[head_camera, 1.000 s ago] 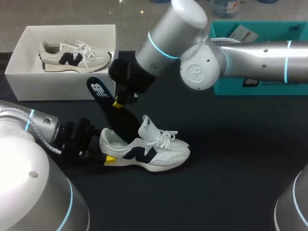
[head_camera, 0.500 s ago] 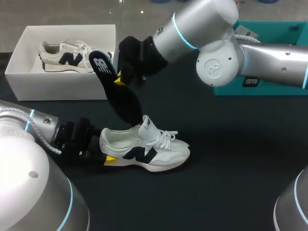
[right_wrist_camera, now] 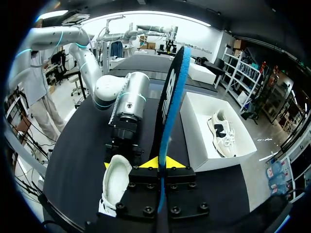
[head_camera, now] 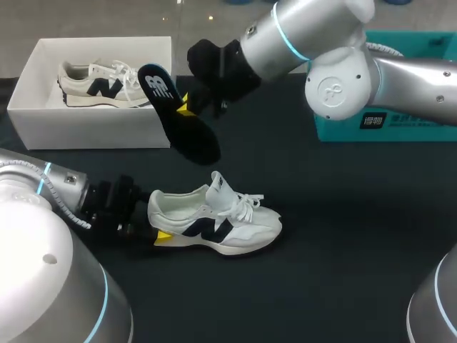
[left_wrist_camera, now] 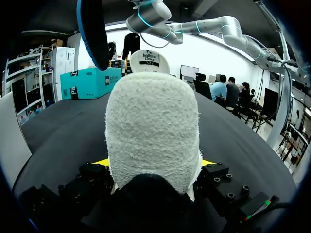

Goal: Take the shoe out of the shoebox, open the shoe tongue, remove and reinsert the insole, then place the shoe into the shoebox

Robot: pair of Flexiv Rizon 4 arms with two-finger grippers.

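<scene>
Black table [head_camera: 343, 236] carries one white shoebox [head_camera: 86, 127] at its far left and a teal box [head_camera: 400, 125] at its far right. Two white shoes with dark side marks show. The second shoe [head_camera: 107, 84] lies inside the shoebox. The shoe [head_camera: 221, 218] stands upright on the table in front of the box, its long axis running left to right, toe toward my right and tongue raised. The left gripper [left_wrist_camera: 154, 162] is clamped on the heel, a yellow tip pressed to each side. One dark insole [head_camera: 178, 118] hangs in the air above the shoe and apart from it. It is tilted, with the logo end high by the shoebox and the other end low. The right gripper [head_camera: 184, 107] pinches it narrowly at mid-length.
</scene>
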